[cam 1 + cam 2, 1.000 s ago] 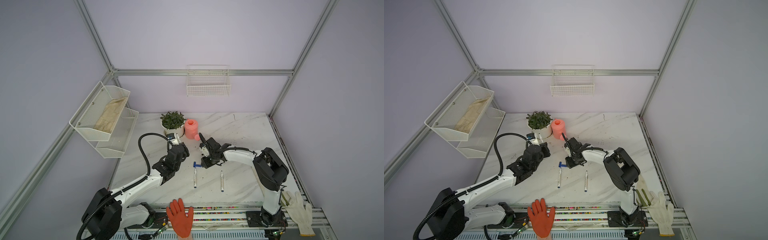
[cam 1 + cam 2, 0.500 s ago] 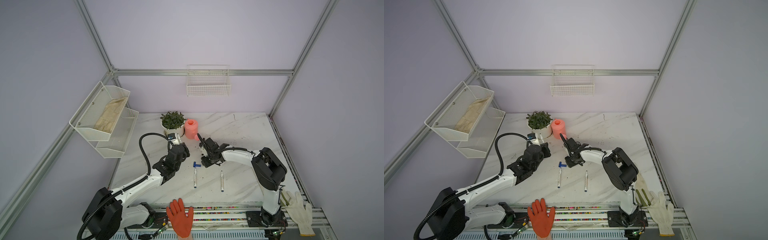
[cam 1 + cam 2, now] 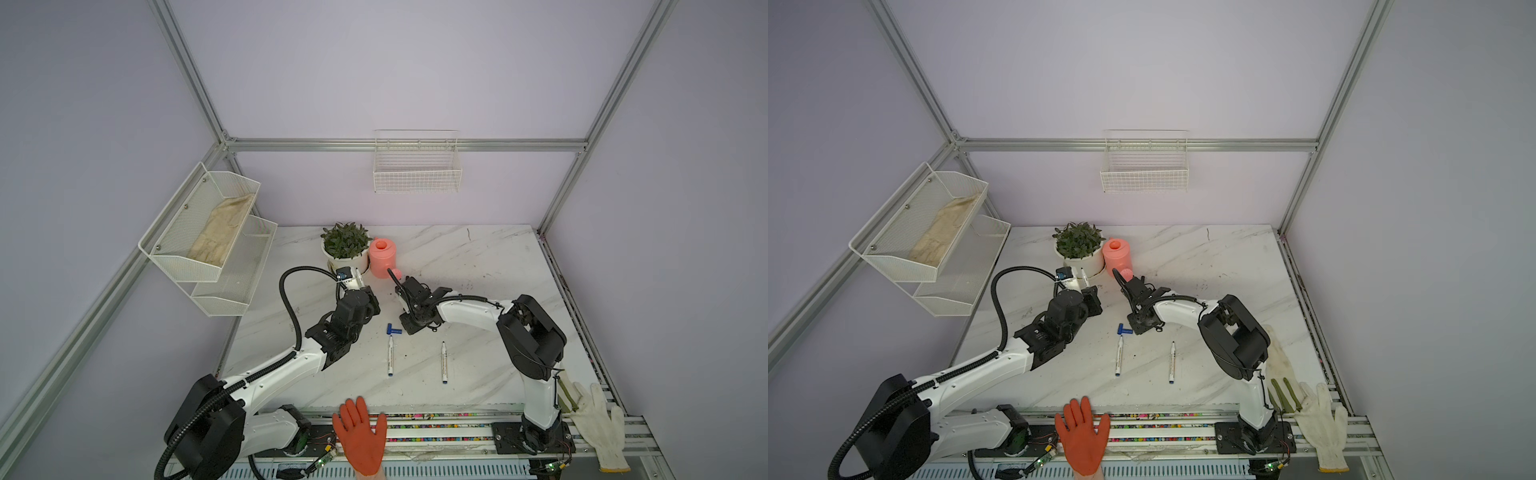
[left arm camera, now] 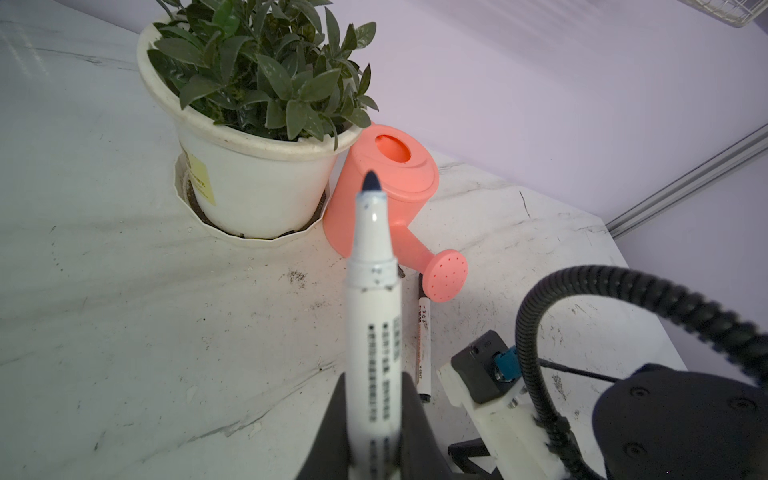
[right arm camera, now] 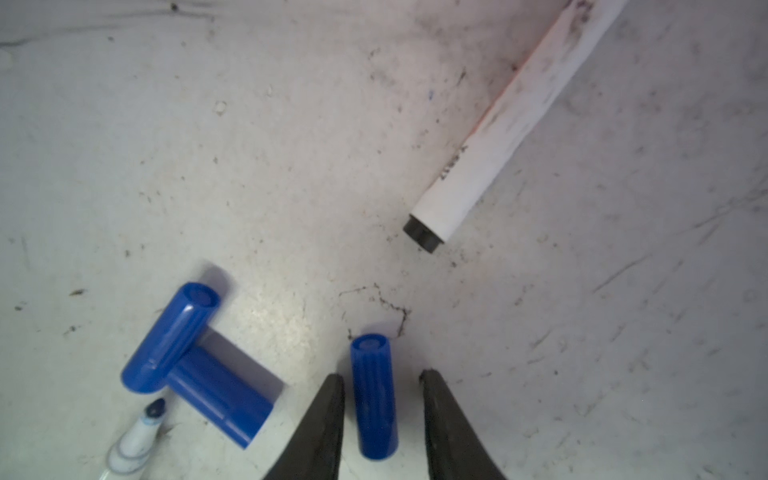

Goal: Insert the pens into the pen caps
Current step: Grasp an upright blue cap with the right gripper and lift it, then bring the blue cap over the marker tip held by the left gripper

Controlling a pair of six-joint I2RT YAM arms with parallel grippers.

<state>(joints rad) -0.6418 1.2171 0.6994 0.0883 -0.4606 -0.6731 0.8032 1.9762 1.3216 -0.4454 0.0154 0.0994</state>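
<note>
Notably, the left hand [image 4: 372, 390] hides the rear of its pen [image 4: 371, 316].

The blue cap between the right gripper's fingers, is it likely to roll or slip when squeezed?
The cap is a round cylinder lying on its side, so a nudge would probably roll it. It looks like rigid plastic, likely light. Its ribbed side may help the right gripper hold it.

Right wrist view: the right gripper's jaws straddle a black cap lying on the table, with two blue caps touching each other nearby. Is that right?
No: the cap that the right gripper straddles is blue, not black, as the right wrist view shows. The rest holds.
</note>
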